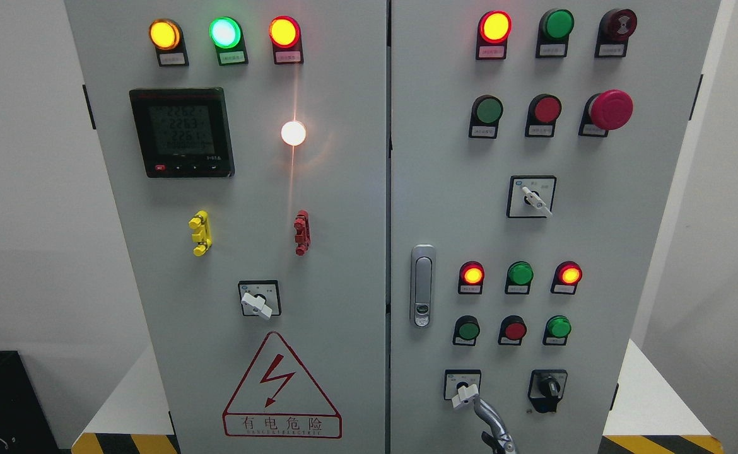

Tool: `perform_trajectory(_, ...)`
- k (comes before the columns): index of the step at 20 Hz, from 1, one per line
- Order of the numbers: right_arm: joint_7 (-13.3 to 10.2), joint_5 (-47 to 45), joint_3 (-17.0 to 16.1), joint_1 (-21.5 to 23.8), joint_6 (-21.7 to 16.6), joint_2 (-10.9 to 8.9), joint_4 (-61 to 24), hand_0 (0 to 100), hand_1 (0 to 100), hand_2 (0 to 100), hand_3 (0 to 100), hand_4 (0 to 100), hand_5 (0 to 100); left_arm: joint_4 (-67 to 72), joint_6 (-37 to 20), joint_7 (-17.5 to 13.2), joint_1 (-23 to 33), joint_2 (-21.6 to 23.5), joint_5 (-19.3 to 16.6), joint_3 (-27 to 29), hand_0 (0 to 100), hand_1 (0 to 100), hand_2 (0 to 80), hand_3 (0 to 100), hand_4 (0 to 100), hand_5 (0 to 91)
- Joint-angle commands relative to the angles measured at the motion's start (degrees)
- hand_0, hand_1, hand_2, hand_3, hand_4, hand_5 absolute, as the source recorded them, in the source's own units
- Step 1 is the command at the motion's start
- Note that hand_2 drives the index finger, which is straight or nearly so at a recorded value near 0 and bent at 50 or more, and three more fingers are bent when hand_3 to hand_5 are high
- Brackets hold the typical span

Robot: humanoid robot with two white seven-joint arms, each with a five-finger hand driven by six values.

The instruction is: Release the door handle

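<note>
Although the task is to let go of the door handle [422,285], that handle sits flush and untouched on the left edge of the right cabinet door [646,208] — no hand is on it. Only a metallic finger-like part [494,429] shows at the bottom edge, just below a white rotary switch [463,395]; whose arm it is, and whether its fingers are spread or curled, I cannot tell. A careless withdrawal could knock that switch.
</note>
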Motion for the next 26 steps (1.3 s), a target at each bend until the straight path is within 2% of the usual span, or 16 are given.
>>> perform_trajectory(1,0.0,0.0,0.2,0.1,0.0,0.0,0.1,30,15,0,8,14,17,0.0,0.0,0.0,0.0,0.0,0.0,0.0,12,56,0.0,0,0,0.0)
perform_trajectory(15,0.0,0.1,0.2,0.1,0.0,0.0,0.0,30,16,0,8,14,18,0.0,0.0,0.0,0.0,0.0,0.0,0.0,12,56,0.0,0,0,0.0)
perform_trajectory(17,-0.1,0.5,0.0,0.0,0.4,0.0,0.0,30,16,0,9,17,20,0.1,0.0,0.0,0.0,0.0,0.0,0.0,12,56,0.0,0,0,0.0)
perform_trajectory(18,-0.2,0.6,0.0,0.0,0.4,0.0,-0.1,30,15,0,13,26,27,0.0,0.0,0.0,0.0,0.0,0.0,0.0,12,56,0.0,0,0,0.0)
perform_trajectory(19,-0.2,0.6,0.0,0.0,0.4,0.0,-0.1,30,16,0,19,38,39,0.0,0.0,0.0,0.0,0.0,0.0,0.0,12,56,0.0,0,0,0.0)
perform_trajectory(21,-0.2,0.8,-0.1,0.0,0.4,0.0,-0.1,31,18,0,25,45,47,0.1,0.0,0.0,0.0,0.0,0.0,0.0,12,56,0.0,0,0,0.0)
perform_trajectory(24,-0.2,1.1,-0.2,0.0,0.8,0.0,-1.0,35,28,0,38,56,59,0.0,0.0,0.0,0.0,0.0,0.0,0.0,12,56,0.0,0,0,0.0)
perform_trajectory(25,-0.2,1.1,-0.2,-0.1,1.4,0.0,-1.2,37,33,0,48,62,67,0.0,0.0,0.0,0.0,0.0,0.0,0.0,12,56,0.0,0,0,0.0)
perform_trajectory(26,-0.3,1.4,-0.2,-0.2,1.6,-0.09,-1.5,38,34,0,50,64,69,0.0,0.0,0.0,0.0,0.0,0.0,0.0,12,56,0.0,0,0,0.0)
